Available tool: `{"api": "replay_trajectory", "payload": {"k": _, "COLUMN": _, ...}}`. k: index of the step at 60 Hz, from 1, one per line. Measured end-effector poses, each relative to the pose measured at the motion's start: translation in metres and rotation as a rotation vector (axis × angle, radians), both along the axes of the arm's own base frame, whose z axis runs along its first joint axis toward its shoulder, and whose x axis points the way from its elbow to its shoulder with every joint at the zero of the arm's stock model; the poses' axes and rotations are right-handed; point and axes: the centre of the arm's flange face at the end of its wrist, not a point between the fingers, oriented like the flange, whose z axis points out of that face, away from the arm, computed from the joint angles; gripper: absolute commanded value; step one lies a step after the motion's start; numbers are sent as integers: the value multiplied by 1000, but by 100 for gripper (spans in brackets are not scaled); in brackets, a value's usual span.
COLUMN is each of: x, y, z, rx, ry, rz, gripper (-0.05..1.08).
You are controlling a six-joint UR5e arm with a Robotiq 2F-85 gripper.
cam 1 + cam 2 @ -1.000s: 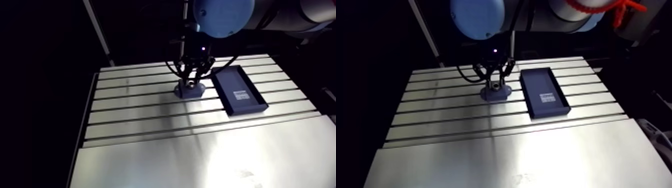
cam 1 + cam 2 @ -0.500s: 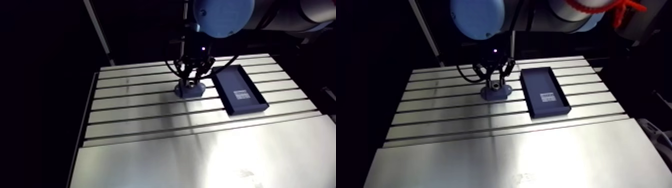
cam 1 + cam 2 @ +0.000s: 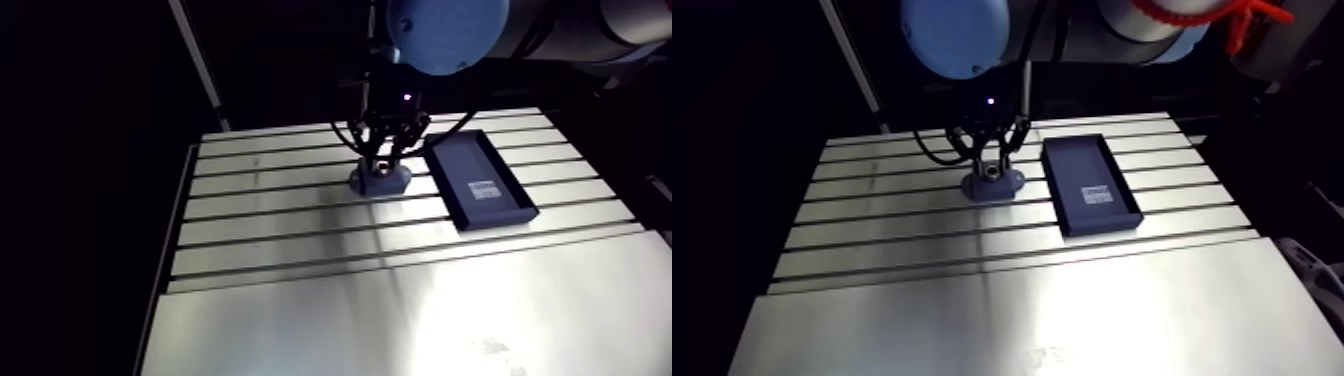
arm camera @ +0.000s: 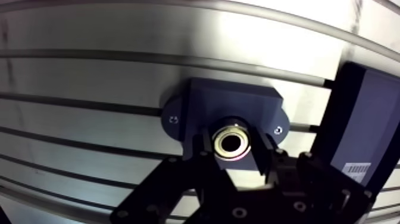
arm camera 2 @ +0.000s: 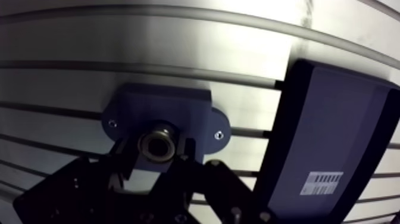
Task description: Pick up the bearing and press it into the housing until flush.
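You are in the pressing step. Your claw [image 4: 233, 154] is clenched on the bearing [image 4: 231, 143], which sits as a bright metal ring between the two fingers [image 4: 205, 149], one dark pad tight against each side. Directly under it lies the housing [image 4: 229, 104], a dark flanged block with a small screw at each ear, resting flat on the slotted bench [image 4: 89, 77].

The ring looks centred over the block's bore and appears to be at its mouth. You cannot tell from either view how deep it has gone, nor whether its face is level with the block's top.

The next move, as I judge it, calls for a straight push down along the bore's axis with the wrist square, since a tilted ring is likely to jam. The finger pads reach below the ring's top, so they may meet the block before the ring is flush. You would then have to let go and finish the press on the ring's top.

The dark tray [image 5: 333, 119] lies just beside the claw, clear of the work.
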Motion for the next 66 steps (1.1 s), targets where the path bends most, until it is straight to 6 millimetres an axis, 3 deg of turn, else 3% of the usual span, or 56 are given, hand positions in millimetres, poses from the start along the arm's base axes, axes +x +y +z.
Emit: {"api": "replay_trajectory", "payload": {"k": 66, "x": -2, "y": 1, "z": 0, "rx": 0, "ry": 11, "rz": 0, "gripper": 72}}
